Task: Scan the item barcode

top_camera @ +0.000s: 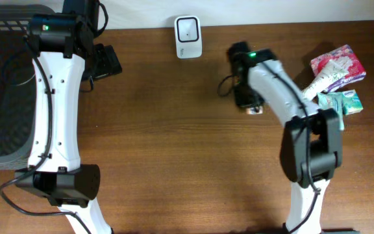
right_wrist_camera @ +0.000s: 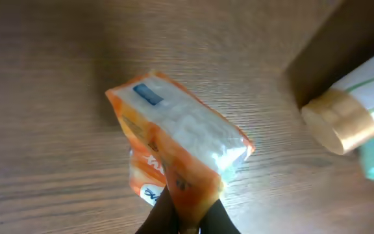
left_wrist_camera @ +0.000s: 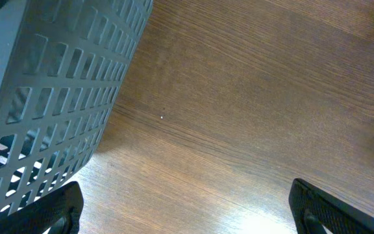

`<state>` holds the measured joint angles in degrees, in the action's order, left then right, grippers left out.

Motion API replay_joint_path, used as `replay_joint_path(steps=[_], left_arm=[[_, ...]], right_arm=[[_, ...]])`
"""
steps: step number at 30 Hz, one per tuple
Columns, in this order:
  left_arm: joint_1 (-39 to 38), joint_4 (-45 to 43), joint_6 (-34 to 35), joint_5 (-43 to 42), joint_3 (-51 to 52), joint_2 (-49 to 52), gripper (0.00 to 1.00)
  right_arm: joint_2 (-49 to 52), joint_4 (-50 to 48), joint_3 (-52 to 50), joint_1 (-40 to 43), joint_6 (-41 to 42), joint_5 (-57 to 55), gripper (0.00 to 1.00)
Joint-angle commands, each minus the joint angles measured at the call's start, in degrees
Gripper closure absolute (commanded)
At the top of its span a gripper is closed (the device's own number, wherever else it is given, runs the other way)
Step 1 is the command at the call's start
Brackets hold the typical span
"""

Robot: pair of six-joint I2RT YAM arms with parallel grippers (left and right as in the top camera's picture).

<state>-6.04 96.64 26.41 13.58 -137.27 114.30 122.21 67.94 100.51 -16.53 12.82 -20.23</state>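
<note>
Pickup looks done, scan not yet: right gripper pinches the orange packet by its edge above the table, near the white scanner; left gripper spread wide beside the basket.

Two white-and-black arms, one wide open, one clamped.
The left arm stretches straight away from its base, its left gripper spread wide; the right arm bends inward, its right gripper pinched tight on the edge of an orange-and-clear plastic packet.
</note>
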Motion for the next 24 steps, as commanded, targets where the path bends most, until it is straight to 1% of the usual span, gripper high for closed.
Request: replay_joint_path(steps=[1, 3, 4, 5, 6, 8, 10, 13, 14, 15, 16, 19, 20, 21, 22, 23, 24], left_arm=[[-0.2, 0.1, 0.1, 0.6, -0.6, -1.4, 0.01], [-0.2, 0.1, 0.1, 0.6, -0.6, -1.4, 0.01], [-0.2, 0.1, 0.1, 0.6, -0.6, -1.4, 0.01], [-0.2, 0.1, 0.1, 0.6, -0.6, -1.4, 0.01], [-0.2, 0.1, 0.1, 0.6, -0.6, -1.4, 0.01], [-0.4, 0.1, 0.1, 0.6, -0.6, -1.4, 0.01], [-0.5, 0.1, 0.1, 0.6, -0.6, -1.4, 0.01], [-0.4, 0.1, 0.1, 0.6, -0.6, -1.4, 0.01], [-0.4, 0.1, 0.1, 0.6, -0.6, -1.4, 0.01], [-0.5, 0.1, 0.1, 0.6, -0.6, -1.4, 0.01], [-0.5, 0.1, 0.1, 0.6, -0.6, -1.4, 0.01], [-0.5, 0.1, 0.1, 0.6, -0.6, -1.4, 0.01], [-0.4, 0.1, 0.1, 0.6, -0.6, -1.4, 0.01], [-0.4, 0.1, 0.1, 0.6, -0.6, -1.4, 0.01], [-0.5, 0.1, 0.1, 0.6, -0.6, -1.4, 0.01], [-0.5, 0.1, 0.1, 0.6, -0.6, -1.4, 0.01], [-0.5, 0.1, 0.1, 0.6, -0.6, -1.4, 0.01]], right_arm=[[-0.2, 0.1, 0.4, -7.1, -0.6, -9.0, 0.96], [2.1, -0.9, 0.3, -10.3, -0.6, -8.7, 0.96], [2.9, -0.6, 0.3, -11.6, -0.6, -7.2, 0.82], [3.2, -0.4, 0.3, -12.4, -0.6, -4.6, 0.71], [3.2, -0.4, 0.3, -13.7, -0.6, 1.1, 0.66], [3.2, -0.7, 0.5, -16.7, -0.6, 9.0, 0.66], [3.1, -0.1, 1.4, -17.7, -0.6, 9.5, 0.66], [3.1, 5.0, 8.0, -15.1, -0.6, 9.8, 0.65], [3.1, 6.5, 11.1, -12.9, -0.6, 11.8, 0.61], [3.1, 7.6, 14.8, -9.0, -0.6, 16.9, 0.3], [3.1, 7.5, 16.3, -4.7, -0.6, 22.4, 0.01], [3.3, 6.4, 14.3, 4.2, -2.1, 21.6, 0.01], [3.9, 5.8, 13.7, 6.6, -2.1, 23.7, 0.01], [4.9, 5.3, 13.5, 8.3, -2.1, 25.9, 0.07], [5.9, 4.7, 13.1, 9.6, -2.1, 26.3, 0.38], [6.8, 4.4, 12.8, 10.3, -2.1, 26.5, 0.53], [8.0, 4.2, 12.8, 10.3, -4.4, 28.9, 0.54]])
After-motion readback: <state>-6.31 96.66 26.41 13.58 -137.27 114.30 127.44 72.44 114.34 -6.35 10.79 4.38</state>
